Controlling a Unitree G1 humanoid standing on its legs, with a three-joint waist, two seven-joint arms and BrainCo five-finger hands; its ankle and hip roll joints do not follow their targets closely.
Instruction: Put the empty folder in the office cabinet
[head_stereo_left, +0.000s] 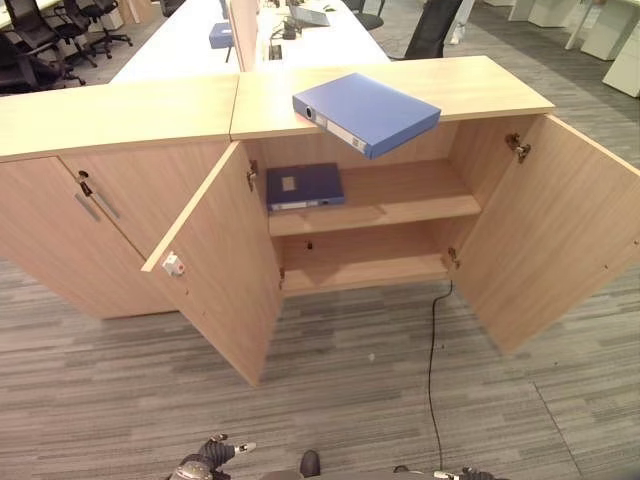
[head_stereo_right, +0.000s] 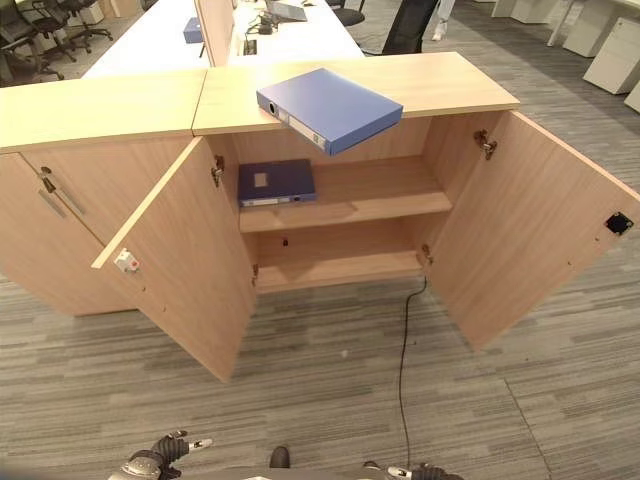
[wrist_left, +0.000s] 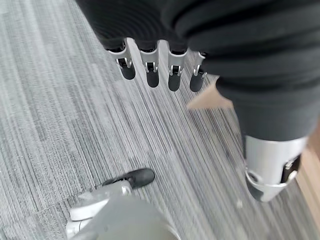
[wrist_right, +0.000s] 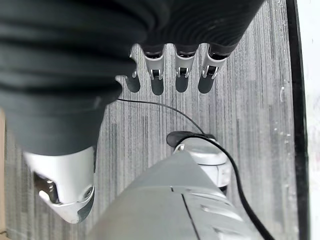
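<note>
Open office, grey striped carpet (head_stereo_left: 350, 390); white desks (head_stereo_left: 190, 40) and black office chairs (head_stereo_left: 40, 40) behind a run of low light-wood cabinets. The office cabinet (head_stereo_left: 370, 215) straight ahead stands with both doors swung wide: left door (head_stereo_left: 215, 265) angled outward toward the robot, right door (head_stereo_left: 555, 225) opened to the right. Its top serves as a counter (head_stereo_left: 470, 85).

Blue folder (head_stereo_left: 365, 112) lies flat on the counter, turned at an angle, one corner and its labelled spine overhanging the front edge above the cabinet opening. A second blue folder (head_stereo_left: 304, 186) lies flat on the upper shelf (head_stereo_left: 400, 200), at the shelf's left end, near the left wall. The lower shelf (head_stereo_left: 365, 265) shows bare wood. The neighbouring cabinet (head_stereo_left: 90, 200) to the left is closed, handles at its upper middle, where its two doors meet.

Left hand (wrist_left: 150, 65) hangs low over the carpet, well apart from the cabinet; fingers (wrist_left: 152, 75) straight, side by side, holding nothing. Right hand (wrist_right: 170, 65) likewise hangs above the carpet, fingers (wrist_right: 182, 80) straight in a row, thumb apart, nothing in it.
</note>
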